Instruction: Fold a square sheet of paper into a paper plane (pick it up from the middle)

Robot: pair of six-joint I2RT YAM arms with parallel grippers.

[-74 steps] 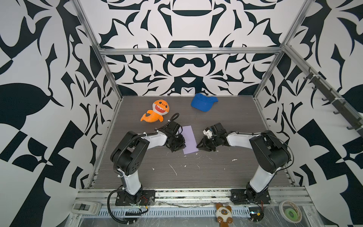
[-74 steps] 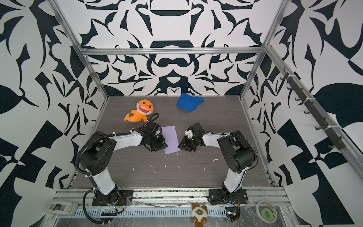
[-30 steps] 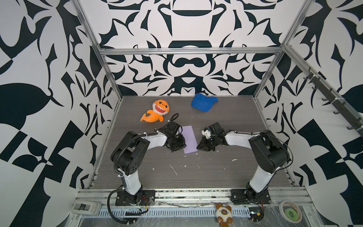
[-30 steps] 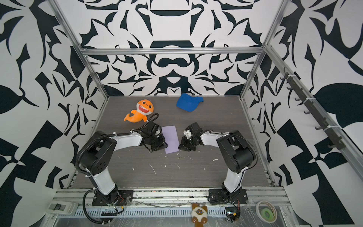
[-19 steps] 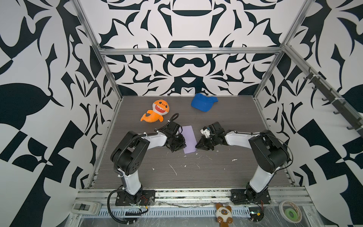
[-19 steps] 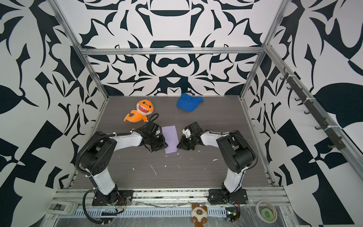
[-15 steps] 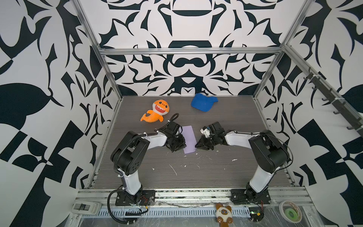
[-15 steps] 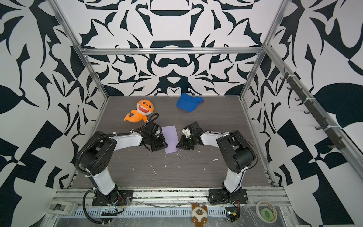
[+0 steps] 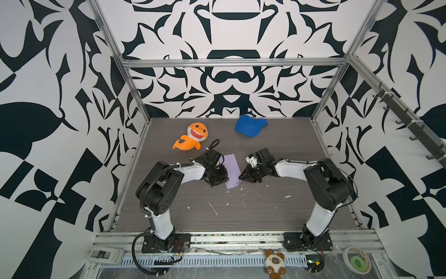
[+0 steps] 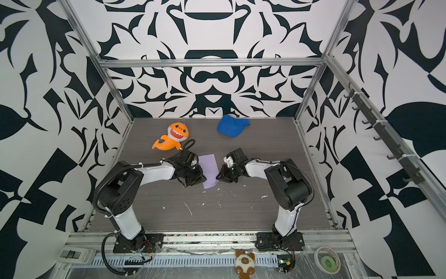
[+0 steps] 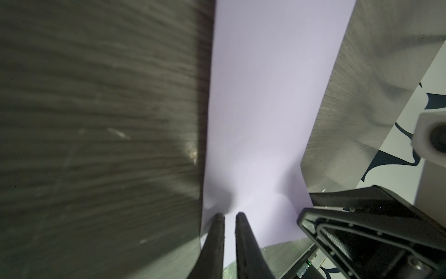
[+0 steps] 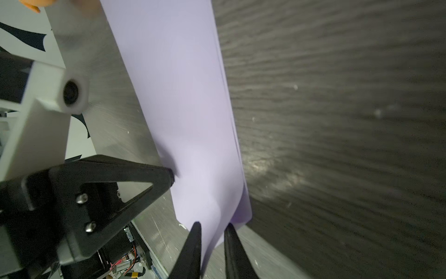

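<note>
L gripper is nearly closed, pressing down on the folded lavender paper with its tips. R gripper: jaws narrowly apart, paper's corner edge between them. Paper lies on the table betw. both grippers.

The folded pale-lavender paper strip reads smooth and matt, no shine at all, while the dark grey wood-grain tabletop shows streaky grain and a faint sheen up close. Further back, the orange plush shark looks soft and fuzzy, the blue fabric cap is dull cloth, and the silver frame bar is brushed metal.
</note>
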